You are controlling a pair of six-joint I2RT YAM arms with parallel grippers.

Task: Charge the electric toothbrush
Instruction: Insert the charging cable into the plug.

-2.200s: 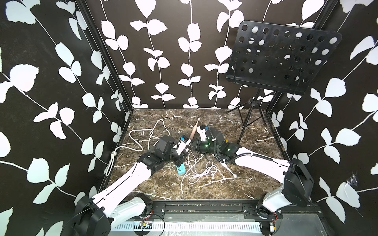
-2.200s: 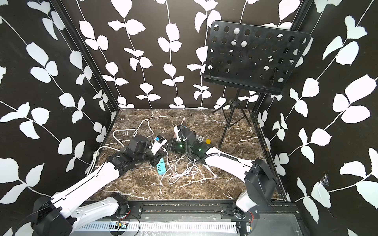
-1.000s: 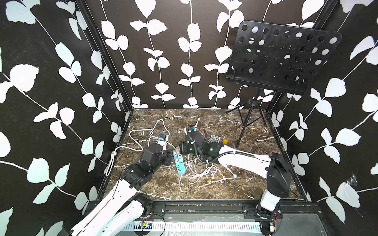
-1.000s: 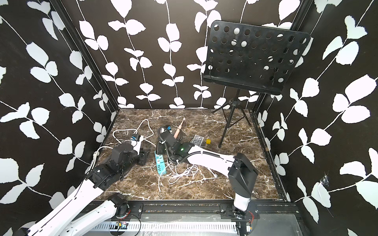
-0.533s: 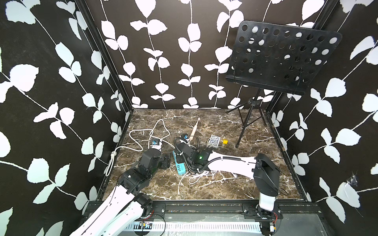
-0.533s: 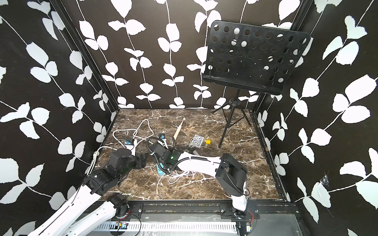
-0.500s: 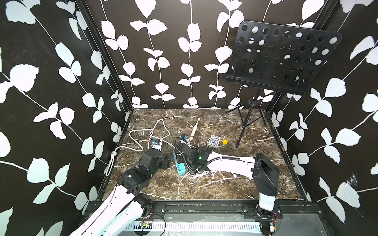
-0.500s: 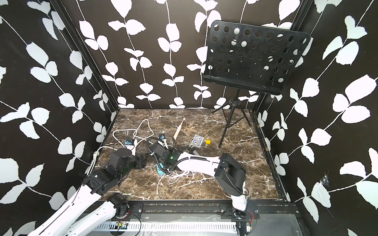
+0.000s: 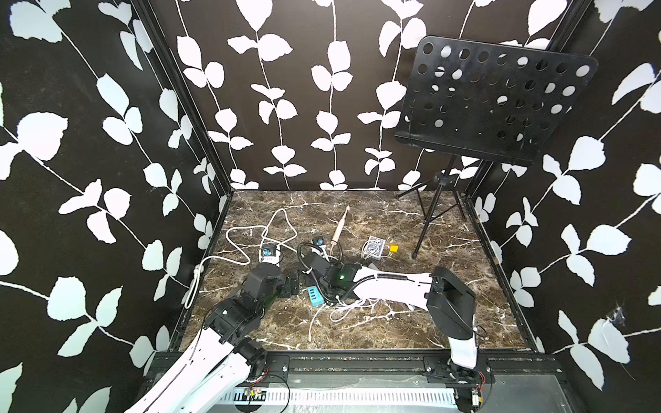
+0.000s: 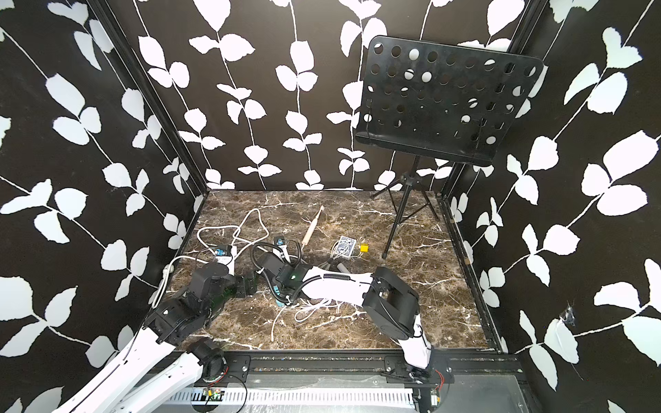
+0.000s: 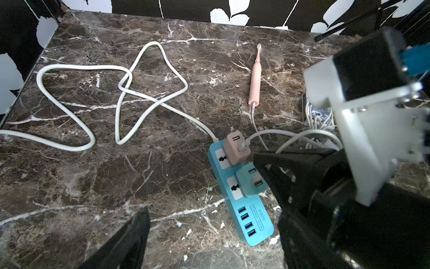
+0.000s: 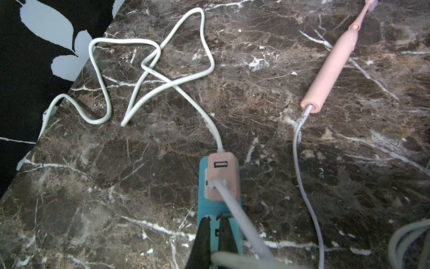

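Power strip [image 11: 242, 209] reads "S204" beside its four USB ports, legible in the left wrist view only; in both top views the right arm hides most of it. A pink adapter [image 11: 235, 149] sits in the strip's end socket. Its thin cable [image 12: 300, 167] runs into the base of the toothbrush [image 12: 330, 67], which lies flat on the marble table [image 11: 116, 174], apart from the strip. Left gripper [image 9: 295, 285] spread wide, empty. Right gripper [image 12: 215, 220] closed, tips over the strip just behind the pink adapter.

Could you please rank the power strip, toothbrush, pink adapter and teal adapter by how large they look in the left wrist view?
1. power strip, clearly largest.
2. toothbrush: long but thin, and farther from the camera.
3. pink adapter and teal adapter: about alike, so unranked.
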